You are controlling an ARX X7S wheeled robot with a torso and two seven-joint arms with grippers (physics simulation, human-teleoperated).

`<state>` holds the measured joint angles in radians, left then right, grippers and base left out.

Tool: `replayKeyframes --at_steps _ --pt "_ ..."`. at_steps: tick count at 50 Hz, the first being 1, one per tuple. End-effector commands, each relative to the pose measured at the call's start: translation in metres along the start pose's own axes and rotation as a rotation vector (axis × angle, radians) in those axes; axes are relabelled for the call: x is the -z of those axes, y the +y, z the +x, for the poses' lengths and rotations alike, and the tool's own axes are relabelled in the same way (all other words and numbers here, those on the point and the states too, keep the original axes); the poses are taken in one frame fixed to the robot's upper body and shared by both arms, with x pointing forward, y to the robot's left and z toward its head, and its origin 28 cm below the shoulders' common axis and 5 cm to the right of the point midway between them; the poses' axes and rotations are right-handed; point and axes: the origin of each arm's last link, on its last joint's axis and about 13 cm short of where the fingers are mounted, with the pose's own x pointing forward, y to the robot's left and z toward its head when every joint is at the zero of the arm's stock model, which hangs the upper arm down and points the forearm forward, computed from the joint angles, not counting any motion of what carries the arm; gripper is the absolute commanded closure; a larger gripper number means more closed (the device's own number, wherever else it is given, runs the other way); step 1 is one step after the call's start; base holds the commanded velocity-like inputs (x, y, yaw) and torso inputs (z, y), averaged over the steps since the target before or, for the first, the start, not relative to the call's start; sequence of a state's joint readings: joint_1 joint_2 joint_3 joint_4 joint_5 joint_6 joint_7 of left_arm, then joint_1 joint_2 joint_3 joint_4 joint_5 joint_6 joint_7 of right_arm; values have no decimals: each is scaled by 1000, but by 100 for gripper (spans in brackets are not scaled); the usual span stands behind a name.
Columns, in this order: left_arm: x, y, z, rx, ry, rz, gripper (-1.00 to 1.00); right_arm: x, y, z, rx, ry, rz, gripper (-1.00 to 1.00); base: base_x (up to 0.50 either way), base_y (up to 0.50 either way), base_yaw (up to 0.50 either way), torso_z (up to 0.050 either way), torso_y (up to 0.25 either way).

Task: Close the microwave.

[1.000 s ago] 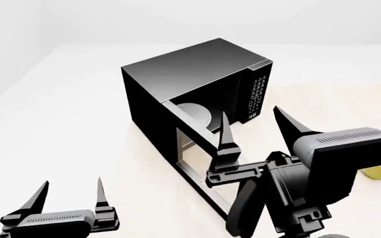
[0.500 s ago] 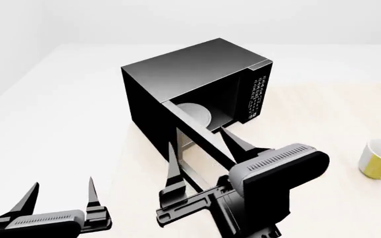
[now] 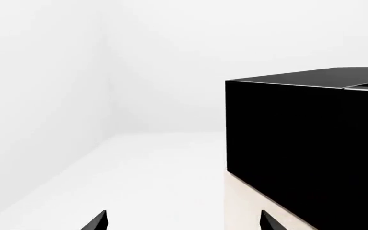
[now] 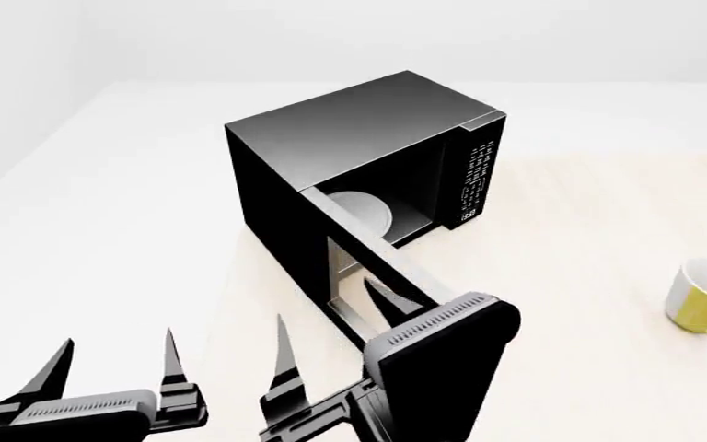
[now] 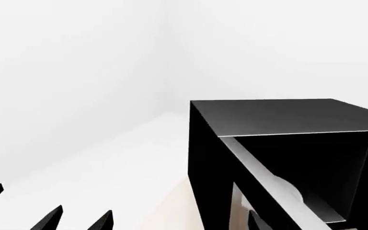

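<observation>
The black microwave (image 4: 341, 138) stands mid-table with its windowed door (image 4: 372, 253) swung wide open toward me. The white turntable plate (image 4: 361, 212) shows inside, and the keypad (image 4: 474, 180) is on its right. My right gripper (image 4: 329, 313) is open at the door's free end. One finger (image 4: 283, 354) stands left of the door and the other (image 4: 385, 295) over it; touch cannot be told. My left gripper (image 4: 117, 343) is open and empty at the lower left, away from the door. The microwave (image 5: 280, 120) and the right gripper (image 5: 178, 223) show in the right wrist view. The left wrist view shows the microwave's side (image 3: 305, 143) and the left gripper (image 3: 182, 223).
A yellow mug (image 4: 703, 295) stands on the beige table (image 4: 599, 221) at the right edge. White floor lies left of the table's edge (image 4: 225, 304). White walls stand behind.
My right gripper has swung left and lower, from right of the open door to its free end, uncovering the yellow mug. The left gripper has barely moved. The door's angle looks unchanged.
</observation>
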<state>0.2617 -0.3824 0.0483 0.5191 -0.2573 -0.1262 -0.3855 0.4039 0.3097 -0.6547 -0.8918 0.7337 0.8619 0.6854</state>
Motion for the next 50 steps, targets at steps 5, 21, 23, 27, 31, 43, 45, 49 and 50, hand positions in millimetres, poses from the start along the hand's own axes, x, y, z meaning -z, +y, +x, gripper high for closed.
replayKeyframes --at_steps 5,21,23,27,31,43,45,49,50 --pt "1 -2 0 12 -2 2 -100 13 2 6 3 63 -19 -100 0 0 0 0 0" --pt "0 -1 0 6 -6 1 -100 29 0 20 1 142 -4 -100 0 0 0 0 0" --pt "0 -1 0 10 -5 2 -100 32 -1 23 18 148 -11 -100 0 0 0 0 0" --pt "0 -2 -1 11 -6 3 -100 36 -1 25 24 160 -21 -100 0 0 0 0 0" --pt "-1 -2 -1 13 -6 3 -100 40 -1 27 30 175 -26 -100 0 0 0 0 0" --pt "-1 -2 0 12 -4 1 -100 54 -3 34 55 219 -46 -100 0 0 0 0 0" --pt "0 -2 -1 13 -4 3 -100 55 -2 34 54 223 -51 -100 0 0 0 0 0" --pt "0 -2 -1 13 -4 1 -100 56 -6 38 71 235 -50 -100 0 0 0 0 0" --pt "-1 -2 -1 12 -4 1 -100 56 -6 38 72 234 -50 -100 0 0 0 0 0"
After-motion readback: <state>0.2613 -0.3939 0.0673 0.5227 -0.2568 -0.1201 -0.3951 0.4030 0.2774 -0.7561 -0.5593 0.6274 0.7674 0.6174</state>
